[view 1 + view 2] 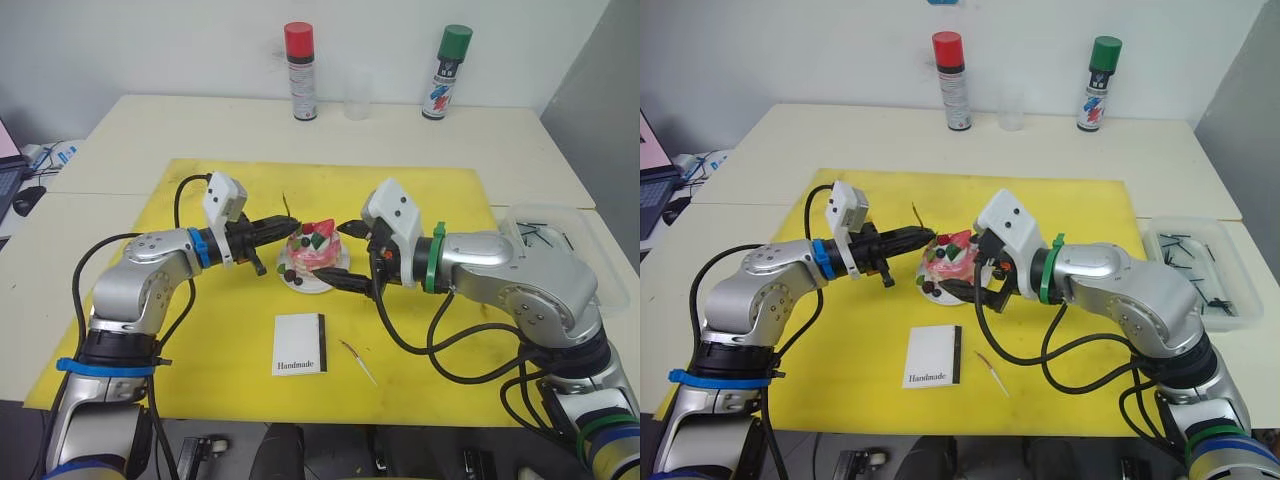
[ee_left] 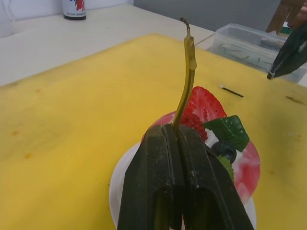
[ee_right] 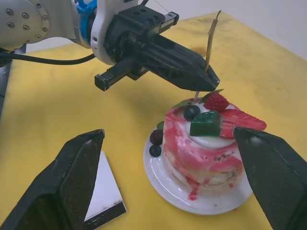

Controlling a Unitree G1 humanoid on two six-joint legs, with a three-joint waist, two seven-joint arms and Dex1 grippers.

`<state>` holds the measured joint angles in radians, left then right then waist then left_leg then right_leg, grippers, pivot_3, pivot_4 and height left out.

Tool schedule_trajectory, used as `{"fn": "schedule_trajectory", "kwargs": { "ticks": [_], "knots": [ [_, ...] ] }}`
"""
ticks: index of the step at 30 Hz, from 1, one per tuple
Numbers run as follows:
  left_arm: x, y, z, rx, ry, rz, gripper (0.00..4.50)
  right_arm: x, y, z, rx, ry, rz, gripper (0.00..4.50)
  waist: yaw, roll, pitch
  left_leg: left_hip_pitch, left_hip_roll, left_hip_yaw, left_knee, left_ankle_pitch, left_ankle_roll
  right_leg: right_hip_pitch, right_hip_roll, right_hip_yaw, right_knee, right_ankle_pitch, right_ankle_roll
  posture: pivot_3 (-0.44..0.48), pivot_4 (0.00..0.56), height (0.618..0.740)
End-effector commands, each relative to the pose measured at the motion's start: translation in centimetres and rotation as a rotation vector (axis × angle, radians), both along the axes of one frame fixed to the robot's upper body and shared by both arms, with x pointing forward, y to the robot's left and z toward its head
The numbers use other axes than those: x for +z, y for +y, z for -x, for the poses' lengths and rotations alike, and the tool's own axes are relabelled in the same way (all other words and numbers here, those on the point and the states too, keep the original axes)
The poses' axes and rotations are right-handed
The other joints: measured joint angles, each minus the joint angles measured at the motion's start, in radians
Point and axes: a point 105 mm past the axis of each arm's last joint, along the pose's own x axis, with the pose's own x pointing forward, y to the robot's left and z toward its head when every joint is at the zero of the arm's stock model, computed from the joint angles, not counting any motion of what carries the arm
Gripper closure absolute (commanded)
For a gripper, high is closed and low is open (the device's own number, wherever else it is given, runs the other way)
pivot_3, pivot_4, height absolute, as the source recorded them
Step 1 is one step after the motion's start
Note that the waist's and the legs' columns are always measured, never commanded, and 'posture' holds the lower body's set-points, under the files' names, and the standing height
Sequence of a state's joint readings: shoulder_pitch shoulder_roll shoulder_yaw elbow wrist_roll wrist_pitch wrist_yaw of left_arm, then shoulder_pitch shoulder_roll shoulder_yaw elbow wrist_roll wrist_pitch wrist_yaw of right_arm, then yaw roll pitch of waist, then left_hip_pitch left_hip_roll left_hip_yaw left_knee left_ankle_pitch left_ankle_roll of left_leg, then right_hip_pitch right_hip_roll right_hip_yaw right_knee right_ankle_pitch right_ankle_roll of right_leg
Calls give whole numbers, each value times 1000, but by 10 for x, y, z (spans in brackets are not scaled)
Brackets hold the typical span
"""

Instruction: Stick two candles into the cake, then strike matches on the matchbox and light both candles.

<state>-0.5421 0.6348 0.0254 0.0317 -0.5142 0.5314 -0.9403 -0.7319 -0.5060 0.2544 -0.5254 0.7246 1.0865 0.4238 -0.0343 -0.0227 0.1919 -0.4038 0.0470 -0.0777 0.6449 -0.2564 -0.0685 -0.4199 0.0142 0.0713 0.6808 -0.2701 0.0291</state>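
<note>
The pink-and-white cake (image 1: 313, 250) sits on its small white plate (image 1: 322, 285) on the yellow mat. My left gripper (image 1: 291, 226) is shut on the yellowish-gold candle (image 2: 185, 79), holding it upright just over the cake's top; its pale lower end (image 3: 195, 98) meets the toppings, and I cannot tell whether it is pushed in. My right gripper (image 1: 349, 256) stands open, one finger on each side of the cake and plate. The reddish-brown candle (image 1: 358, 361) lies on the mat beside the white matchbox (image 1: 299, 344). Black matches (image 1: 1193, 262) lie in a clear tray.
The clear tray (image 1: 588, 235) stands off the mat's right edge. One black stick (image 2: 231, 90) lies on the mat (image 1: 200, 330) beyond the cake. Two spray cans, red-capped (image 1: 301, 72) and green-capped (image 1: 446, 72), and a clear cup (image 1: 358, 95) stand at the table's back.
</note>
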Motion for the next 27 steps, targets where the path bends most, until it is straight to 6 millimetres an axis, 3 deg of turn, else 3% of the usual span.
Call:
{"fn": "schedule_trajectory", "kwargs": {
  "ticks": [1,11,16,27],
  "knots": [
    [-1,-6,3,-25,-27,-9,4500,9,-1,4,19,-53,-12,24,0,0,0,0,0,0,0,0,0,0,0,0,0,0,0,0,150,740],
    [-27,-3,8,-38,-1,-47,4500,7,-4,2,-6,-67,-10,24,1,0,0,1,0,0,0,0,0,1,0,0,0,0,0,0,150,740],
    [-13,-3,1,-6,-24,28,4500,7,-4,2,-12,-72,-16,24,1,0,0,2,0,0,0,0,0,2,0,0,0,0,0,0,150,740],
    [16,15,2,52,-105,43,1026,14,-4,-3,-49,-91,-76,0,0,0,0,2,0,0,0,0,0,2,0,0,0,0,0,0,150,740]
  ]
}}
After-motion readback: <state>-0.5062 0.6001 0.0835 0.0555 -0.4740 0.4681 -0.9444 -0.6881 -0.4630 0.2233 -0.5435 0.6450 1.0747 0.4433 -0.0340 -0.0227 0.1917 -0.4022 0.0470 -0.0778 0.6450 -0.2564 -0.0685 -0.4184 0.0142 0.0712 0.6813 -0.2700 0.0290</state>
